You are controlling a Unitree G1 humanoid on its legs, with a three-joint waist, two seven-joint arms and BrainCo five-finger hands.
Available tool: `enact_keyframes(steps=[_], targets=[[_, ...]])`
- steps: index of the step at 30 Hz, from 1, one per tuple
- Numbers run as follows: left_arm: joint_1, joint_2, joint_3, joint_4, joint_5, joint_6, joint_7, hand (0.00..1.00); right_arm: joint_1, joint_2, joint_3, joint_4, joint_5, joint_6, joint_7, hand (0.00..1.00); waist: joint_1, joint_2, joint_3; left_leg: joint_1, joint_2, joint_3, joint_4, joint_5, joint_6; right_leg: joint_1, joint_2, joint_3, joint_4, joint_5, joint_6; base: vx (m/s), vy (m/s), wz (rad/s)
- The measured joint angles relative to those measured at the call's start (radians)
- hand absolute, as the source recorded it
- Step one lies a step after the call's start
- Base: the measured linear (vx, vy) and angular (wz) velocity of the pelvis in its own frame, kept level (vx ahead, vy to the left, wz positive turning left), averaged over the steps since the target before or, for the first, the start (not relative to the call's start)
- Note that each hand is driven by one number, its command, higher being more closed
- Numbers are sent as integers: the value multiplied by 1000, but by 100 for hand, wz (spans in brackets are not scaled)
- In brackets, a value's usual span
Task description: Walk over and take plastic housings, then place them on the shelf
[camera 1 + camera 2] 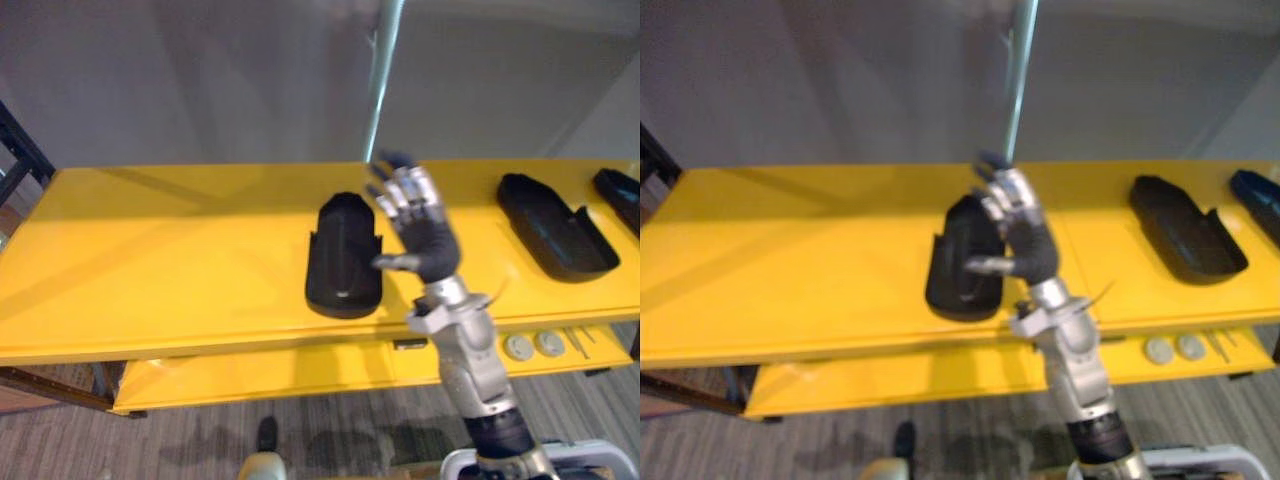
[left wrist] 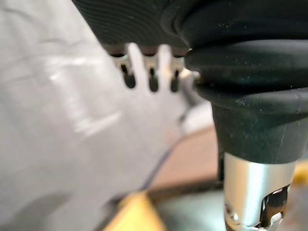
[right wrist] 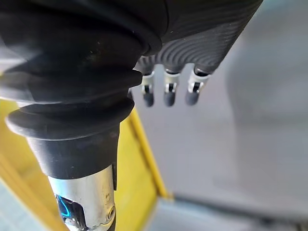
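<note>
Our right hand (image 1: 425, 238), spread and empty, hovers by the housing (image 1: 343, 252) at the tabletop's (image 1: 150, 270) front edge; left hand (image 2: 139, 21) relaxed. Probably light, stiff: we'd clasp its long sides.

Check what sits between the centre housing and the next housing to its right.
Only bare yellow table between centre housing and the next housing; the raised right hand overlaps that stretch in the left eye view.

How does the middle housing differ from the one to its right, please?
The middle housing lies straight, its length pointing away from the robot; the right housing lies at a slant. The open right hand is raised close by the middle housing, while the right housing sits well clear of it. Both are black and lie on the yellow table.
</note>
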Motion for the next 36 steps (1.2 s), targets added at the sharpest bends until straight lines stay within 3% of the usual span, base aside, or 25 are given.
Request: enact_keyframes(steps=[2, 6, 8, 9, 10, 11, 16, 19, 25, 31, 36], targets=[[0, 10, -59, 60, -6, 27, -71, 0, -25, 7, 66, 20, -35, 39, 34, 0, 5, 0, 0, 3, 10, 4, 0, 0, -1, 1, 9, 22, -5, 1, -2, -29, -34, -9], [11, 16, -173, 145, 20, 86, -258, 0, -34, -17, 110, 18, -35, 161, 153, 0, 14, 2, -4, 2, 41, 51, 0, -2, -2, 4, 35, 34, -30, 1, -2, -43, -62, -5], [18, 20, -217, 178, 40, 89, -300, 0, -32, -54, 118, 16, -29, 216, 206, 0, 9, -6, -12, 5, 48, 75, 0, -15, -19, 10, 37, 33, -41, 5, -5, -21, -23, -3], [21, 26, -247, 199, 37, 93, -318, 0, -17, -75, 129, 10, -27, 252, 238, 0, 7, -24, -26, 11, 47, 125, 7, -15, -8, 10, 18, 33, -57, 10, 1, 0, 13, -8], [25, 26, -259, 205, 34, 98, -330, 0, -3, -89, 130, 4, -26, 271, 256, 0, 7, -20, -33, 12, 47, 141, 5, -2, 9, 11, 18, 37, -55, 9, 2, 35, 6, 0], [35, 33, -280, 212, 28, 99, -342, 0, 29, -106, 133, -2, -24, 303, 285, 0, 4, -6, -39, 14, 48, 143, 1, 22, -8, 23, 24, 37, -54, 6, 0, 49, -3, 7], [30, 106, -326, 210, 28, 93, -366, 0, 79, -132, 161, -24, -20, 386, 360, 0, -12, -20, -47, 16, 41, 144, 0, 26, -10, 10, 14, 67, -32, -2, -15, 19, 1, 2], [31, 122, -346, 210, 27, 94, -373, 0, 97, -141, 170, -25, -31, 395, 391, 0, -16, -16, -45, 13, 51, 144, 0, 22, -11, 0, 25, 77, -28, -14, -32, -52, -37, -4], [24, 132, -364, 212, 27, 98, -375, 0, 164, -141, 179, 12, -61, 395, 445, 0, -20, -15, -42, 29, 51, 145, 0, 22, -13, 4, 20, 83, -16, -36, -14, -17, -16, -1], [4, 135, -364, 208, 28, 119, -374, 0, 203, -142, 169, 71, -131, 394, 439, 0, -21, -16, -12, 27, 30, 146, 0, 15, -10, 4, 2, 82, -14, -44, -5, 26, -1, 3], [-11, 140, -370, 184, 28, 126, -375, 0, 202, -147, 74, 110, -150, 345, 390, 0, -22, -22, 44, 27, 10, 138, 0, 16, -5, 17, -17, 68, -1, -35, 9, 55, -2, 9]])
